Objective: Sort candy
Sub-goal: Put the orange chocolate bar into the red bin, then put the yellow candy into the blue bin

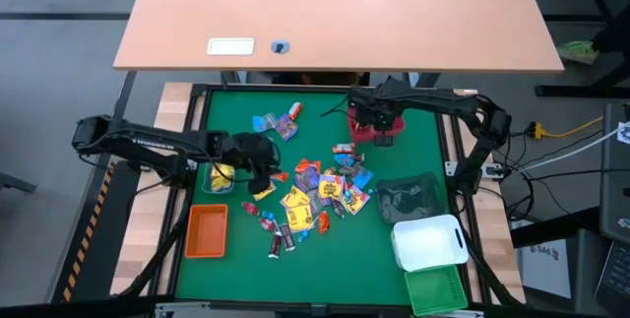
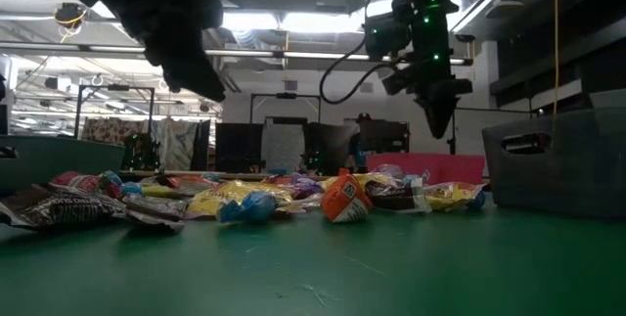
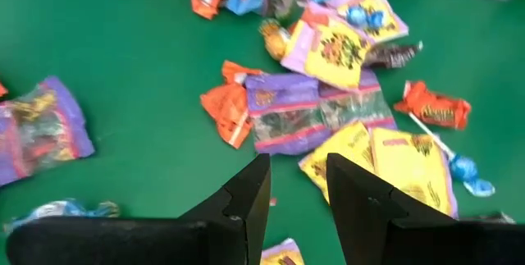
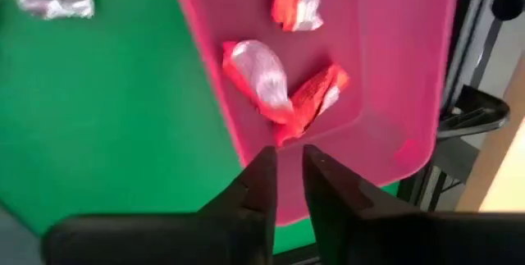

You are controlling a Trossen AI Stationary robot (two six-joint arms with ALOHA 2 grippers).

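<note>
The candy lies in a loose pile mid-table, with a few pieces farther off; it also shows in the low view. My left gripper hangs open and empty above the pile's left edge; in its wrist view purple, orange and yellow wrappers lie just beyond its fingers. My right gripper hovers over the red bin, its fingers a narrow gap apart and empty. Three orange-red candies lie on the floor of the red bin.
A clear bin with yellow candy stands beside the left arm, and an orange bin sits near the front left. A dark clear bin, a white bin and a green bin stand at the right. Bare green mat lies at the far left.
</note>
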